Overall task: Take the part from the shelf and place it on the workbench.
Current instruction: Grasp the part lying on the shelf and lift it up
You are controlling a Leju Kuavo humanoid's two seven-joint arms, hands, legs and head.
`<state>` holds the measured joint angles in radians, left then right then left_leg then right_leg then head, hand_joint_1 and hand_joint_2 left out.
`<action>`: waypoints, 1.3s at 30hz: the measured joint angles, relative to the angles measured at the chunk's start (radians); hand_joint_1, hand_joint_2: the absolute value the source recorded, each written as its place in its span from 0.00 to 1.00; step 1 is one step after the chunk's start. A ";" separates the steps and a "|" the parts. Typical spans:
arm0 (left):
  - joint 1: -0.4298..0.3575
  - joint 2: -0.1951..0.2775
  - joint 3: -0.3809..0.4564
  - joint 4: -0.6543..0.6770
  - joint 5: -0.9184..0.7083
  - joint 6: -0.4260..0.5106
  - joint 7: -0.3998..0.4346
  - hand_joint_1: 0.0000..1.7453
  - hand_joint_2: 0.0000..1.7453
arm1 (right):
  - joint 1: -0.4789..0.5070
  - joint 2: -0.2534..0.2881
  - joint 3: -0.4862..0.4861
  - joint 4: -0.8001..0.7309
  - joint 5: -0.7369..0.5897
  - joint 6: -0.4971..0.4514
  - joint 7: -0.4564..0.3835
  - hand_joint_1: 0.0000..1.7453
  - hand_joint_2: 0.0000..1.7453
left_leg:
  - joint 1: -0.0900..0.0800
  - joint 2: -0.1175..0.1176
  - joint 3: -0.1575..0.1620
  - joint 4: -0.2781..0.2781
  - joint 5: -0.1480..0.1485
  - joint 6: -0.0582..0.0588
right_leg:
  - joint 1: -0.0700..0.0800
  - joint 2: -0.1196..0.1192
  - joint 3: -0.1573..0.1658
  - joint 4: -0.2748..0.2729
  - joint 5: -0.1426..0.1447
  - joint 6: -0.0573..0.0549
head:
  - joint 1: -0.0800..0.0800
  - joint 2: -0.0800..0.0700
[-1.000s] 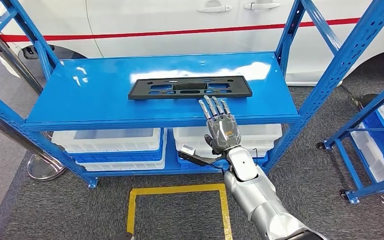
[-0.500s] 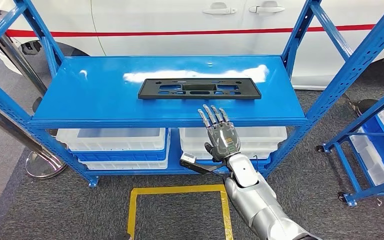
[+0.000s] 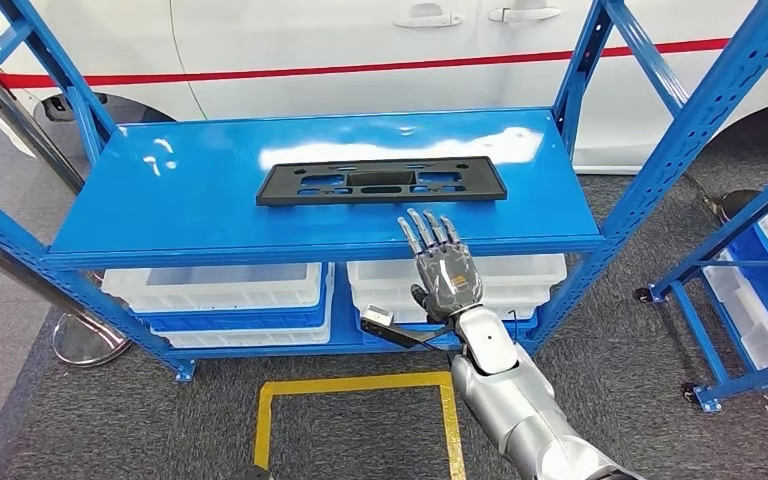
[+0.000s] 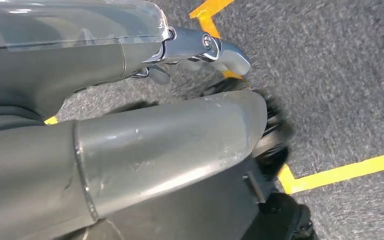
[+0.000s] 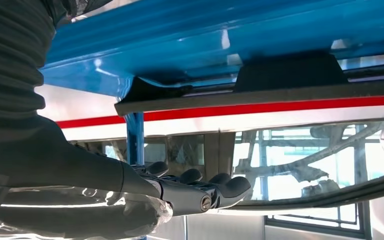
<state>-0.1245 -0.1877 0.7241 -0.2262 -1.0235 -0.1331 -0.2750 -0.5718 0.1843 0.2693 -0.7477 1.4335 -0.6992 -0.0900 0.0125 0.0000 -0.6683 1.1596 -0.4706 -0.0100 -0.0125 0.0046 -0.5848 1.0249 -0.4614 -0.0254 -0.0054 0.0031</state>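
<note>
Silver-armed, the right hand [image 3: 444, 270] is raised flat with fingers [image 3: 426, 231] spread, holding nothing, at the front edge of the blue shelf [image 3: 170, 200]. Just beyond its fingertips, not touching, the black part [image 3: 381, 181] lies flat on the shelf top. Below sit white bins [image 3: 216, 285]. Behind stands a white car [image 3: 360, 40]. The left hand [image 4: 130, 125] hangs over grey carpet; whether it is open I cannot tell.
</note>
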 joint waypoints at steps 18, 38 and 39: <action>-0.003 -0.003 -0.005 0.000 -0.002 0.006 0.006 0.00 0.00 | 0.004 -0.001 -0.057 -0.035 -0.017 -0.001 -0.046 0.00 1.00 | -0.010 -0.005 0.110 -0.144 -0.001 0.037 | 0.007 -0.003 -0.054 0.026 0.038 0.029 | 0.001 0.000; 0.003 0.002 -0.008 0.000 -0.002 0.005 -0.005 0.00 0.00 | 0.013 0.034 -0.066 -0.042 0.014 -0.001 -0.038 0.00 1.00 | -0.010 -0.003 0.087 -0.174 0.046 0.048 | 0.011 -0.001 0.000 0.019 -0.026 0.024 | 0.001 0.000; 0.004 0.002 -0.008 0.000 -0.001 0.005 -0.005 0.00 0.00 | 0.013 0.035 -0.065 -0.043 0.011 -0.001 -0.037 0.00 1.00 | -0.007 -0.002 0.096 -0.183 0.048 0.051 | 0.011 -0.002 -0.017 0.058 -0.046 0.028 | 0.002 0.000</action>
<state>-0.1207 -0.1860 0.7156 -0.2262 -1.0249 -0.1282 -0.2804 -0.5584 0.2192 0.2047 -0.7905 1.4444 -0.7003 -0.1267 0.0054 -0.0022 -0.5728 0.9764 -0.4228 0.0415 -0.0014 0.0026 -0.6021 1.0828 -0.5077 0.0024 -0.0039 0.0032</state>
